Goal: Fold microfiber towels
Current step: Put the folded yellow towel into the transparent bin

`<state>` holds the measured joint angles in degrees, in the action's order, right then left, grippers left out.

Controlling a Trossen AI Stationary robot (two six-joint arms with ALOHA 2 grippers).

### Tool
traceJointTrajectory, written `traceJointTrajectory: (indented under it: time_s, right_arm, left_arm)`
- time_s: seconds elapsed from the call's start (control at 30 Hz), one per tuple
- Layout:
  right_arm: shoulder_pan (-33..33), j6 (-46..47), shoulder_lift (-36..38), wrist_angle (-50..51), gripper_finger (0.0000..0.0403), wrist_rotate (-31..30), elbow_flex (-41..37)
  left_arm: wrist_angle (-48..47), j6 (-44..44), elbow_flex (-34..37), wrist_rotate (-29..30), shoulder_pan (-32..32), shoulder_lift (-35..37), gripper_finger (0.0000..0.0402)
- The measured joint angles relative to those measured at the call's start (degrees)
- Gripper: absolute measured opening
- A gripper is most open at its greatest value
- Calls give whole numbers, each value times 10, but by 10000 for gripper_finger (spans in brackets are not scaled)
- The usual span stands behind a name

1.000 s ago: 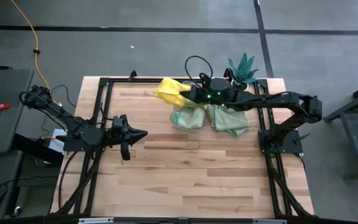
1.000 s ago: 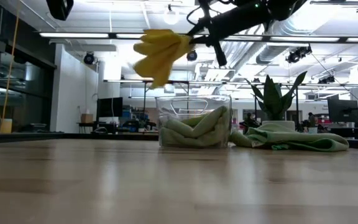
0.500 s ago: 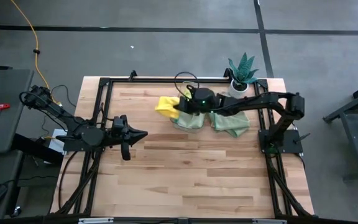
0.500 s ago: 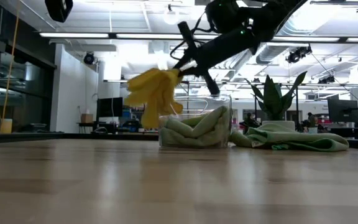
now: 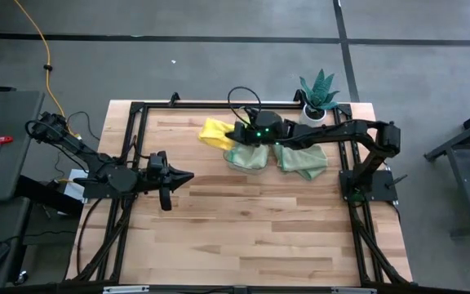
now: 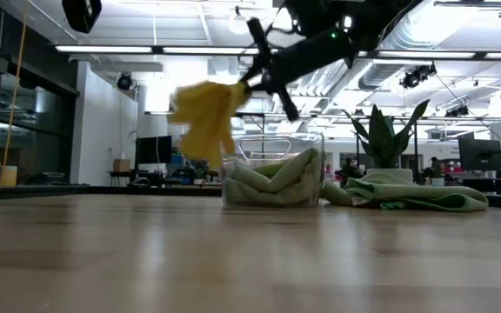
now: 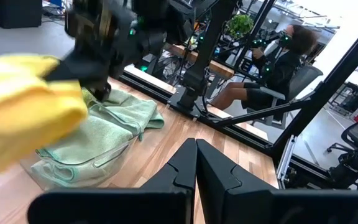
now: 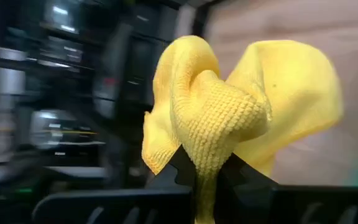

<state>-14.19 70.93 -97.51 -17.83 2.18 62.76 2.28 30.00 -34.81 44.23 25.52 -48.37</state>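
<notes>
My right gripper reaches in from the table's right, above the left side of the clear bin, and is shut on a bright yellow towel. That towel hangs in the air beside the bin. A pale mint towel lies crumpled inside the bin. A lime green towel lies heaped on the table to the bin's right. At the table's left, my left gripper hovers shut with nothing in it and points toward the bin. My right gripper pinches a bunched fold of the yellow towel between its two fingers, several layers thick. The fingers come from the table's right, slanting a little downward. The towel droops slack past the fingertips, lifted clear of the table and the bin.
A spiky potted plant stands at the far right corner behind the green heap. The black frame rails run along the table's edges. Bare wood covers the near half. A seated person shows in the room beyond.
My right gripper has come down and a little toward the table's left edge, still shut on the yellow towel. The towel hung high above the bin's rim and now swings lower, beside the bin's left wall.
</notes>
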Motion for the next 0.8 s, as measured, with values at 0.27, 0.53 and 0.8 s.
traceJointTrajectory:
  time_s: [0.27,0.53,0.8]
  right_arm:
    - [4,-23,4,113,0,20,0]
    - [3,-84,62,300,0,-5,0]
    - [15,-109,78,435,0,-44,0]
  left_arm:
    - [-2,0,0,0,0,0,0]
    - [-13,9,0,2,0,0,0]
    - [-12,14,0,15,0,0,0]
